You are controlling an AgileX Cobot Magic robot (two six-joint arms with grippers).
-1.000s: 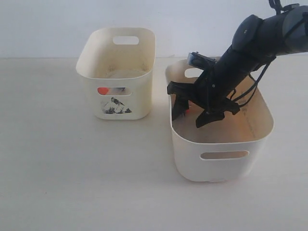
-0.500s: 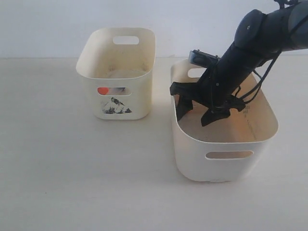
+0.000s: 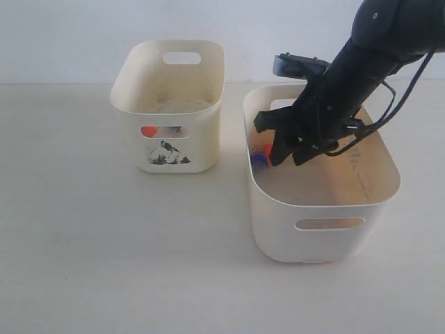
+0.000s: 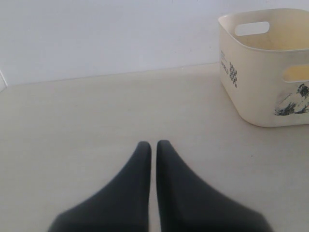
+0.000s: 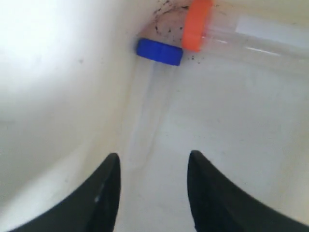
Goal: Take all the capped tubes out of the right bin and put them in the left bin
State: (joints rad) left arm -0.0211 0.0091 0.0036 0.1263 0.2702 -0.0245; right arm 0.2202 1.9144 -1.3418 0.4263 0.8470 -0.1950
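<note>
Seemingly a lab: capped tubes [image 5: 159,52], plain table [image 3: 104,264], white wall [image 3: 69,35].

Two cream bins stand on the bench [image 3: 83,243]: one smaller left bin [image 3: 201,142], one wider right bin [image 3: 278,229]. Ahead of the right fingers [image 5: 104,193] lie two: one blue-capped tube [image 5: 149,92], one orange-capped tube [image 5: 241,36]. One orange cap [image 3: 149,131] shows through the left bin's slot.

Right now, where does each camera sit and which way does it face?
Exterior: off the arms, raised, looking down at the left bin and right bin on the table; the right arm shows, right gripper inside the right bin.
Left wrist: low over the table, facing the wall, left bin partly in frame; the shut left gripper shows.
Right wrist: inside the right bin, facing two capped tubes on its floor; its open fingers show.
Shared: exterior and left wrist both see the left bin's sticker.
</note>
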